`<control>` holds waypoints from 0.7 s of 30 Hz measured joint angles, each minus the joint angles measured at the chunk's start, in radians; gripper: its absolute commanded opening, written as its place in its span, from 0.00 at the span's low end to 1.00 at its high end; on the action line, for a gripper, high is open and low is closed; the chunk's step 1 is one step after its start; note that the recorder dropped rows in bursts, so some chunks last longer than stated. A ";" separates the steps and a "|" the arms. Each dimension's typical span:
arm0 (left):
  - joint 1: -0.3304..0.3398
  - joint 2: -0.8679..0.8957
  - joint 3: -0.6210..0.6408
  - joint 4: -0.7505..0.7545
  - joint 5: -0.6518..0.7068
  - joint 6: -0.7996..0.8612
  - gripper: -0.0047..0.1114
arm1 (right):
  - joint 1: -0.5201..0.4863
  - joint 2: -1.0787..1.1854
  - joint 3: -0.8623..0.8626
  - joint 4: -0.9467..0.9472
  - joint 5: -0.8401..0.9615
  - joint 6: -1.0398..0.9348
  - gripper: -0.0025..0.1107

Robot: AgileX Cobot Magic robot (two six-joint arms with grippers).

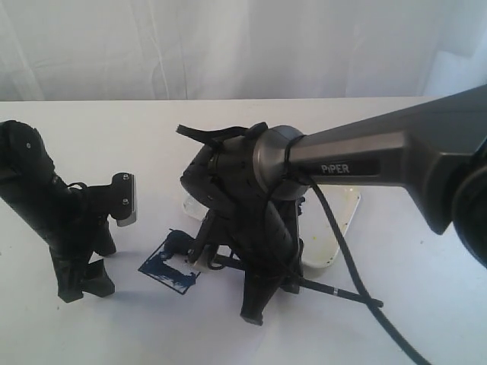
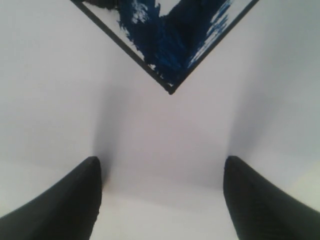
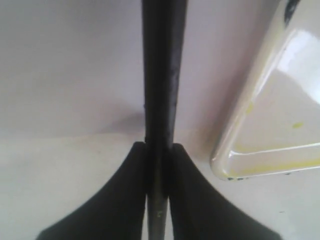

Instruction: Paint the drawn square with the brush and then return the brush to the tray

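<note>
The drawn square (image 1: 170,266) lies on white paper as a diamond, its inside smeared dark blue; one corner of it (image 2: 167,47) shows in the left wrist view. My right gripper (image 1: 262,298) hangs just right of the square, shut on the brush (image 3: 161,75). The brush's rear end (image 1: 342,293) sticks out to the right, low over the table, while its tip is hidden behind the arm. My left gripper (image 2: 162,167) is open and empty, low over bare paper to the left of the square. The white tray (image 1: 344,220) sits behind the right arm, its stained rim (image 3: 235,140) close beside the brush.
The right arm's long grey link (image 1: 380,152) and a black cable (image 1: 358,281) cross the right half of the table. A white curtain hangs behind the table.
</note>
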 measured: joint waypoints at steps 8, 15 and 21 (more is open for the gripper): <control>0.000 0.000 0.000 0.002 0.000 0.000 0.65 | 0.031 0.000 0.000 0.069 0.000 -0.096 0.02; 0.000 0.000 0.000 0.002 0.000 0.000 0.65 | 0.017 0.000 0.000 0.021 -0.002 -0.056 0.02; 0.000 0.000 0.000 0.002 0.000 0.000 0.65 | -0.012 0.000 0.000 0.006 0.000 -0.016 0.02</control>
